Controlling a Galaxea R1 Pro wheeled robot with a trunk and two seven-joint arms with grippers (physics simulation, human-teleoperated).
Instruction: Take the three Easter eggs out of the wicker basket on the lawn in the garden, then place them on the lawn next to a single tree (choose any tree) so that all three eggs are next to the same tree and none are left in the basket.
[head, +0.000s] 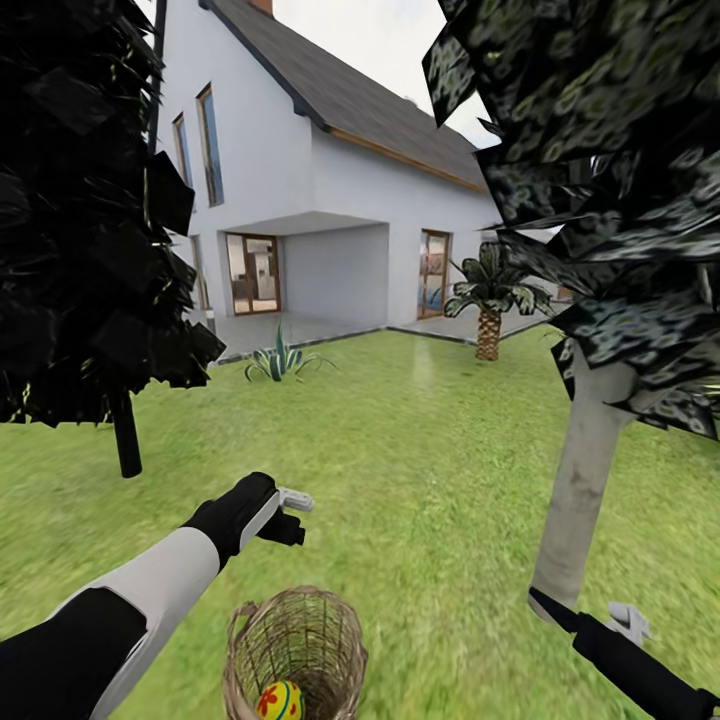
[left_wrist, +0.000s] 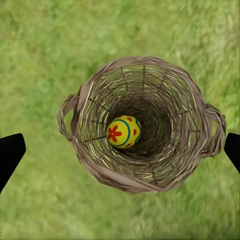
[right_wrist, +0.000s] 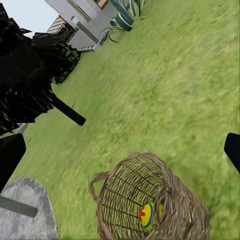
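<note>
The left gripper (left_wrist: 120, 147) hangs above the basket (head: 295, 650), fingers spread wide to reach the one egg (left_wrist: 123, 131) visible inside. Just right stands the tree (head: 585, 480); the right gripper (right_wrist: 120, 152) is also spread and empty.

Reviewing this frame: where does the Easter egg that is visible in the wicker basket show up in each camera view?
Head view: Easter egg at the bottom edge, inside the wicker basket.
Left wrist view: the egg sits near the picture's centre, seen straight down the basket's mouth.
Right wrist view: the egg is low in the picture, seen through the basket's mouth.
Shared landmark: the basket's woven rim.
</note>
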